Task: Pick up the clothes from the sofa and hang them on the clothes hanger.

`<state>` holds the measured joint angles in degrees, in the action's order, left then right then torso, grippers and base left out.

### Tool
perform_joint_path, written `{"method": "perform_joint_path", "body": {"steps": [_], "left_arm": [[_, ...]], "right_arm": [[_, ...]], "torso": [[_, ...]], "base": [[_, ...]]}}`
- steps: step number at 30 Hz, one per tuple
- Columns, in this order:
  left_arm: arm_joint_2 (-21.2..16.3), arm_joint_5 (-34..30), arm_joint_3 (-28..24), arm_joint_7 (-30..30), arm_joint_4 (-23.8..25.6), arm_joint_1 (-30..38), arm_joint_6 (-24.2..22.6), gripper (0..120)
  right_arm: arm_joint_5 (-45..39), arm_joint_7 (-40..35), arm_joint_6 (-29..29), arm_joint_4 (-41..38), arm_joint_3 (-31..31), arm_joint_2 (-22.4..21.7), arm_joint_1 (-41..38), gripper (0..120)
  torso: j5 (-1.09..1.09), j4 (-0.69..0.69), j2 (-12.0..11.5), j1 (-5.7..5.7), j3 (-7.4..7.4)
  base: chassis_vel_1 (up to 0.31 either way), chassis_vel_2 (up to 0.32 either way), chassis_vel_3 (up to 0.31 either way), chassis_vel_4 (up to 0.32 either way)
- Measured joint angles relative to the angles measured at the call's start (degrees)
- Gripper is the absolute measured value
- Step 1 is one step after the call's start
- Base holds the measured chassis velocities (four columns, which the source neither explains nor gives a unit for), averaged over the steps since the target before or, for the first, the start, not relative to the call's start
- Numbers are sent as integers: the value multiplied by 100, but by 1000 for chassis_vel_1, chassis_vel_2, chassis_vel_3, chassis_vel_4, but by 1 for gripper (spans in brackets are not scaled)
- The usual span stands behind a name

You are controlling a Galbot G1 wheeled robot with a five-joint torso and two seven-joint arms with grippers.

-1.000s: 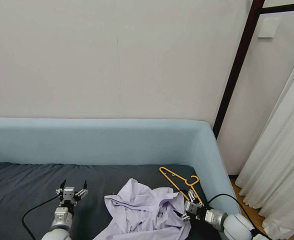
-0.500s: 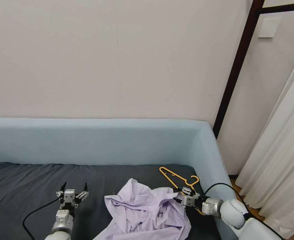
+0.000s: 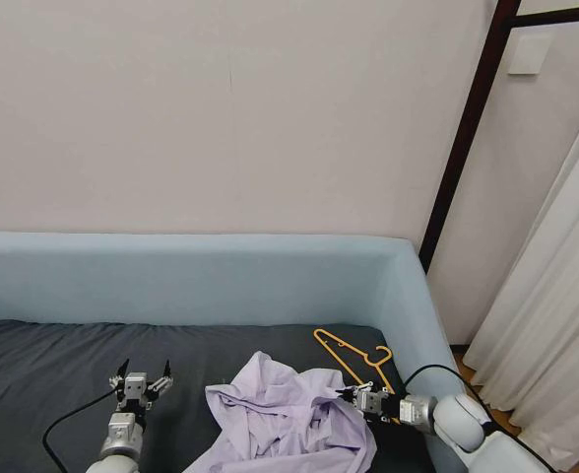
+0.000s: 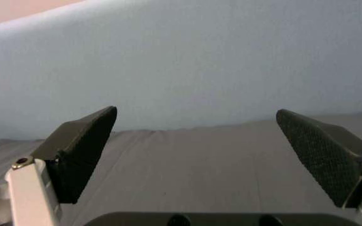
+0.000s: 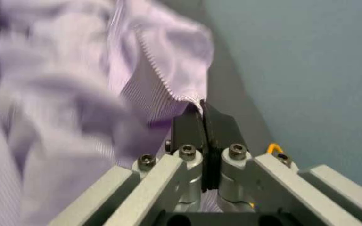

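Your right gripper had its fingers pressed together on a stitched edge of the lavender shirt, pinching the cloth at the tips. The rest of the shirt lay crumpled on the seat, just to that gripper's left. Your left gripper sat low over the dark cushion, well apart from the shirt, fingers spread wide with nothing between them. The orange hanger lay flat just beyond the right gripper, near the arm of the sofa.
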<state>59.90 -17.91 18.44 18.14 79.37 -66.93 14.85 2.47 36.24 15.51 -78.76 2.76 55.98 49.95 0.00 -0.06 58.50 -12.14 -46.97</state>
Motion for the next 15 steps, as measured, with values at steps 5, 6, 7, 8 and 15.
{"method": "perform_joint_path", "body": {"steps": [5, 6, 7, 8, 15], "left_arm": [[-28, -295, 0, -923, -78, 48, 708, 100], [-28, -295, 0, -923, -78, 48, 708, 100], [-36, -325, 0, -1252, -110, 73, 950, 100], [-45, -351, 1, -1484, -128, 98, 1126, 100], [-169, -619, 95, -3761, -453, 307, 2309, 100]], "right_arm": [[-3419, -758, -897, -1242, -401, -387, 51, 0], [-3419, -758, -897, -1242, -401, -387, 51, 0], [-4191, -904, -1047, -1548, -445, -452, 8, 0], [-4747, -1023, -1161, -1789, -462, -495, -43, 0], [-6268, -1578, -1533, -2779, -449, -686, -395, 0]], "torso": [[-1, 0, 0, 0, 0], [-1, 0, 0, 0, 0], [-1, 0, 0, 0, 0], [-2, 0, 0, 0, 0], [-1, -1, 0, 0, 0]], "base": [[0, 0, 0, 0], [0, 0, 0, 0], [0, 0, 0, 0], [0, 0, 0, 0], [0, 0, 0, 0]]}}
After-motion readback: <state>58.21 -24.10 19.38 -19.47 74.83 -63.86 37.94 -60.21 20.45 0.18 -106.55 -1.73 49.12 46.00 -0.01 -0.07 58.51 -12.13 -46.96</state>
